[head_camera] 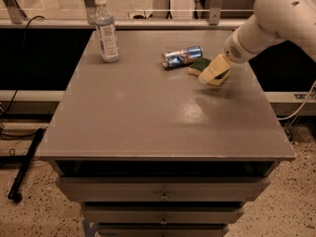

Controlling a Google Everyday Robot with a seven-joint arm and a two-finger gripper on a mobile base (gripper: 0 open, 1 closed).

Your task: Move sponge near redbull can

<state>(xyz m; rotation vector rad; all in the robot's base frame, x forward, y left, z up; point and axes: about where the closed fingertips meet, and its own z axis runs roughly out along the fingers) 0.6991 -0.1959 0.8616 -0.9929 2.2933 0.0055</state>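
Note:
The redbull can (181, 56) lies on its side at the back middle of the grey table (148, 112). The sponge (199, 64), dark green on top with pale yellow foam below, rests on the table just right of the can, almost touching it. My gripper (216, 74), with pale yellow pads, reaches in from the right on the white arm (276, 19). It is open at the sponge's right end, and dark green shows between the pads. The rest of that end is hidden by the pads.
A clear water bottle (106, 31) with a white cap stands upright at the table's back left. A metal rail and posts (163, 11) run behind the table. Drawers (163, 191) sit below the front edge. A black pole (24, 167) lies on the floor at left.

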